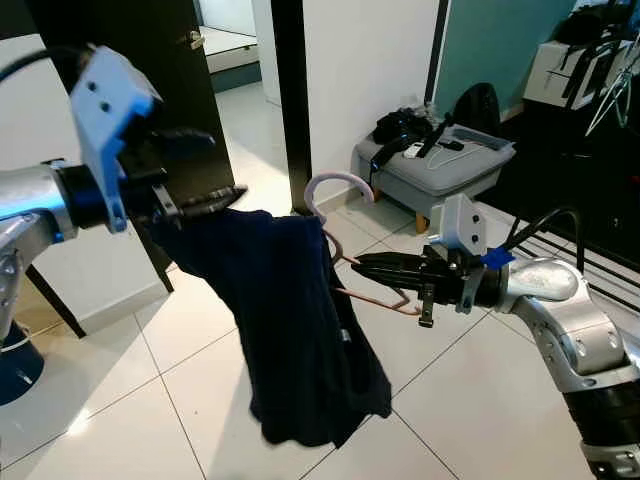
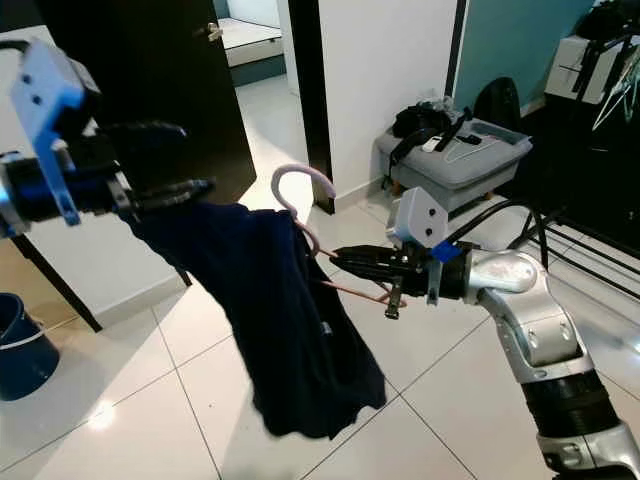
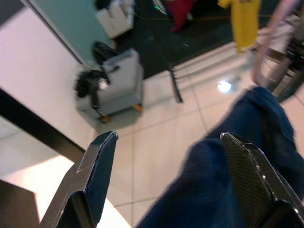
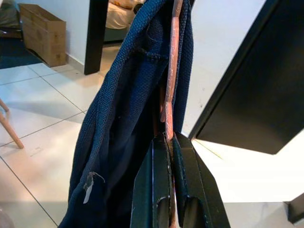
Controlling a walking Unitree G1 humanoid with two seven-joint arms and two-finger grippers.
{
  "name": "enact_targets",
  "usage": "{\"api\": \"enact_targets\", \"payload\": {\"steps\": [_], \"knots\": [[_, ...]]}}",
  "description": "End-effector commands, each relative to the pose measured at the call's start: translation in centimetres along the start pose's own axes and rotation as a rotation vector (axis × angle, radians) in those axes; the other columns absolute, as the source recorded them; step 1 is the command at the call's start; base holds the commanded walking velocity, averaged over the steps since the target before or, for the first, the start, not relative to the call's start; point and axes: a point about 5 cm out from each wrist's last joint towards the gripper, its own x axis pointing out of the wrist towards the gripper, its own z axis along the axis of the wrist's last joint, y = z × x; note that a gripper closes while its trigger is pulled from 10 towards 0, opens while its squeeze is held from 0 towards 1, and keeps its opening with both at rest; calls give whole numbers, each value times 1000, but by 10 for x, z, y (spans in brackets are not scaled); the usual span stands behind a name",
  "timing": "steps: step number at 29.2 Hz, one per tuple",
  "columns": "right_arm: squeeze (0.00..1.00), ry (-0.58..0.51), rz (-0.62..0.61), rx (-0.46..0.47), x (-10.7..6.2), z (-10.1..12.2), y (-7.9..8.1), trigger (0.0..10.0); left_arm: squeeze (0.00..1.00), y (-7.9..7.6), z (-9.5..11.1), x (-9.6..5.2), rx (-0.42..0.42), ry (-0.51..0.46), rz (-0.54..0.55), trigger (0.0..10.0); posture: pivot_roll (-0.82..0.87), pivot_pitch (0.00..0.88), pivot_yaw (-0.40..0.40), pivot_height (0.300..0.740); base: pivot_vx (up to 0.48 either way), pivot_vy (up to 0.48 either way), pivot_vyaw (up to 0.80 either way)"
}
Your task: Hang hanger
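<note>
- Garment (image 1: 300,330), dark navy, hangs at the centre of the left eye view from a pink hanger (image 1: 335,190) whose curved hook rises just above the cloth. The right gripper (image 1: 375,267) reaches in from the lower right, its fingers pressed together on the hanger's sloping upper arm. At upper left the left gripper (image 1: 205,170) has its two black fingers spread, the lower one touching the garment's upper corner. Behind, right of centre, a grey storage box (image 1: 440,175) with black items on top sits on the white tile floor (image 1: 130,400) beside a white wall; a dark door (image 1: 160,60) stands at upper left.
- Right eye view: same scene, with a blue bucket (image 2: 25,345) at the lower left edge.
- Left wrist view: the two black fingers (image 3: 97,166) stand wide apart at the bottom of the frame, with the navy cloth lying between them and against the right one. The hanger's pink hook is a blur at upper right, and the grey box sits at upper left centre. A yellow shirt (image 3: 244,19) hangs at the top.
- Right wrist view: the fingers (image 4: 159,190) at bottom centre are closed tight on the pink bar, which runs straight up the frame with the navy cloth draped on both sides. A cardboard box (image 4: 42,33) stands at upper left.
</note>
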Motion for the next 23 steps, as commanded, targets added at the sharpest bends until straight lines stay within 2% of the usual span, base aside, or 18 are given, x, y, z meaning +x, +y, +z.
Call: {"api": "enact_targets", "payload": {"steps": [1,2,4,10,23], "knots": [[0,-39,32,-28,5,12,2,10000,0,-5,-7,-1,14,62,-58,10000,-36,0,98,740,0,0,0],[0,-39,32,-28,5,12,2,10000,0,-5,-7,-1,14,62,-58,10000,-36,0,98,740,0,0,0],[0,-17,42,-33,6,9,3,10000,0,-12,-15,-3,-7,105,-146,10000,-36,0,101,740,0,0,0],[0,-16,90,-28,11,11,10,10000,0,-17,-22,-6,-12,138,-230,10000,-39,0,102,740,0,0,0],[0,-46,138,-31,17,19,18,10000,0,-20,-29,-6,-23,173,-266,10000,-42,0,102,740,0,0,0]]}}
